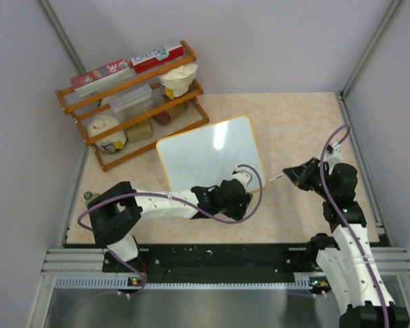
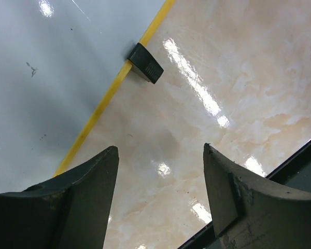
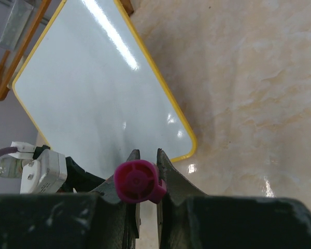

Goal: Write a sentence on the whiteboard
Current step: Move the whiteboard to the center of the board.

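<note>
Though right tool (image 3: pixel 146 153) pinches a marker (image 3: pixel 137 181), whiteboard (image 3: pixel 93 93) ahead of it looks blank; left tool (image 2: pixel 160 148) spread beside its edge.

Glossy, smooth white face on whiteboard (image 1: pixel 212 154), bright glare streaks, a few faint grey smudges; thin yellow rim, painted look. Matt black ribbed plastic on clip (image 2: pixel 145 63) at rim. Polished beige marble-look table (image 1: pixel 301 123), shiny, mirror-like highlights. Varnished orange-brown wood on rack (image 1: pixel 154 145). Matt black plastic on left gripper (image 2: pixel 160 153), scuffed, dusty at edges. Smooth magenta plastic on marker (image 3: pixel 137 181), slight sheen. Silver metal on rail (image 1: pixel 75 258). Matt grey walls (image 1: pixel 27 82).
</note>
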Robot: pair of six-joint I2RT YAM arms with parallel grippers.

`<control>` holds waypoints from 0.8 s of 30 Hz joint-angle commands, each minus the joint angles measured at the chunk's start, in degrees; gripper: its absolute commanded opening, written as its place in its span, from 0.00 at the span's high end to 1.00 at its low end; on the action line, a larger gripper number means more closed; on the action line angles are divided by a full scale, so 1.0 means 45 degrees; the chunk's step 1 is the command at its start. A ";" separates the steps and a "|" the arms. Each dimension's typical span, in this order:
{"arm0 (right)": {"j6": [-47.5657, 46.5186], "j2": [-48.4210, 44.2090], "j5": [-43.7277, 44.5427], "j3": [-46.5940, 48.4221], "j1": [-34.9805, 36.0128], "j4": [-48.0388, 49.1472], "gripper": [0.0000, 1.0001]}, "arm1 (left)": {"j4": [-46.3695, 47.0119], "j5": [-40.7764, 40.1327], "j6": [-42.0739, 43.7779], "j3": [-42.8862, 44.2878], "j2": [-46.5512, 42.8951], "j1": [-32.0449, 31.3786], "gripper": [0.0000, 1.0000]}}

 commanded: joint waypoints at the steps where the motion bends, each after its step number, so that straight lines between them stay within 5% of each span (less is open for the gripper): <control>1: -0.0098 -0.0104 0.0060 -0.0069 -0.0083 0.0545 1.00 | -0.0152 -0.0687 -0.0660 -0.0034 -0.0767 -0.0163 0.30; 14: -0.0021 0.0306 -0.0214 -0.0166 -0.0102 0.1148 1.00 | -0.3530 -0.2875 -0.6342 -0.3570 -0.5631 -0.0573 0.31; 24: 0.0175 0.0366 -0.0585 -0.0284 -0.0102 0.1482 1.00 | -0.4158 -0.3695 -0.7419 -0.3239 -0.3528 -0.0573 0.35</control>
